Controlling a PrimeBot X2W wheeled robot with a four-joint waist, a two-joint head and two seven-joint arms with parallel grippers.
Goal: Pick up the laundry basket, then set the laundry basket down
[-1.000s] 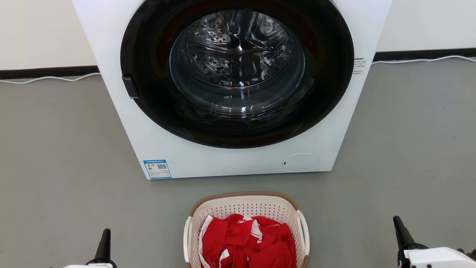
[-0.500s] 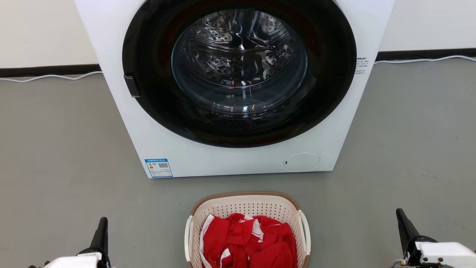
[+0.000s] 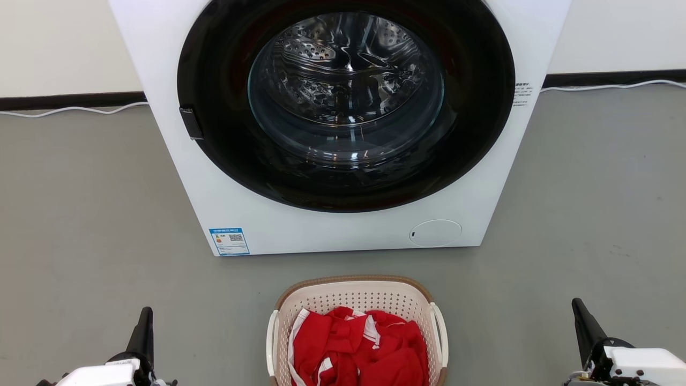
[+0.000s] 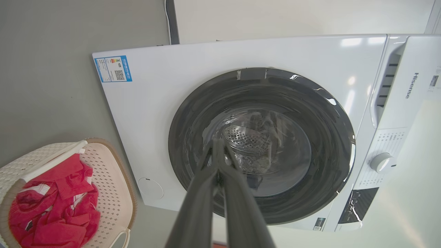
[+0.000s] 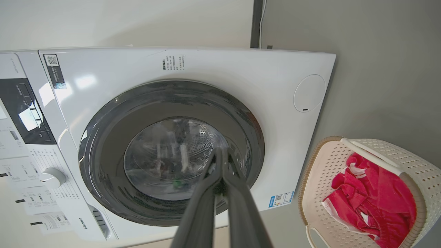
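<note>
Laundry basket [image 3: 356,299], rounded perforated cream plastic with a woven-look brown rim, sits bottom centre; left tool [image 3: 145,315] and right tool [image 3: 578,308], both pinched shut, poke higher than before.

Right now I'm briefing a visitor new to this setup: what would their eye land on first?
A white front-loading washing machine, its dark round door shut, dominates the top and middle of the head view. Before it on the grey floor stands the laundry basket, holding red-and-white clothes. The left gripper and right gripper, both shut, sit at the lower corners, clear of the basket.
</note>
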